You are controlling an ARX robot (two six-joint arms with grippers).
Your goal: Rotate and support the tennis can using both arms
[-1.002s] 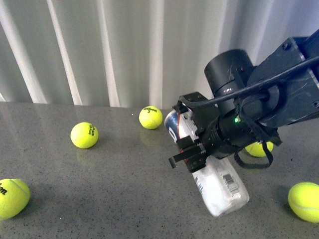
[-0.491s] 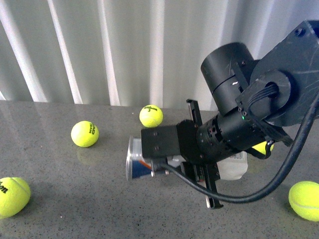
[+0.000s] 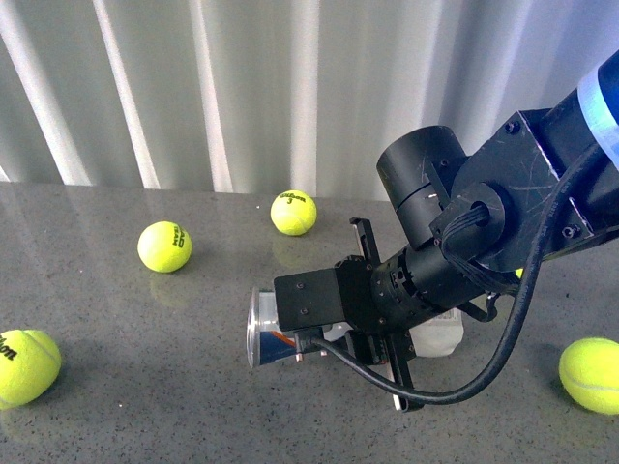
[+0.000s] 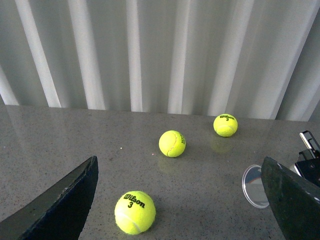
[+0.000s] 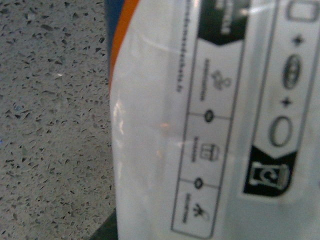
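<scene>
Right of centre on the grey speckled stone worktop (image 3: 145,406), the clear plastic tennis can (image 3: 274,339) with a white label and a blue and orange swoosh lies on its side, running left to right. Its silver rim (image 3: 252,327) is turned to the left, and its white end shows past the arm on the right. The bulky black right arm (image 3: 503,208) reaches in from the right, and the right tool (image 3: 380,314) grasps the can about its middle. A slim black bar stands out on the far side of the tube and another on the near side, though the tool's own body hides the contact itself. The right wrist view is filled by the can's label, printed with small symbols, seen very close. The left tool (image 4: 178,172) is released, its two dark fingers (image 4: 65,200) spread wide with nothing between them, apart from the can. Yellow-green felt tennis balls lie scattered: one just beyond the rim (image 3: 293,213), one further left (image 3: 164,246), one at the near left edge (image 3: 27,365) and one at the near right (image 3: 590,375). At the far edge of the worktop hangs a white pleated curtain (image 3: 242,97).
</scene>
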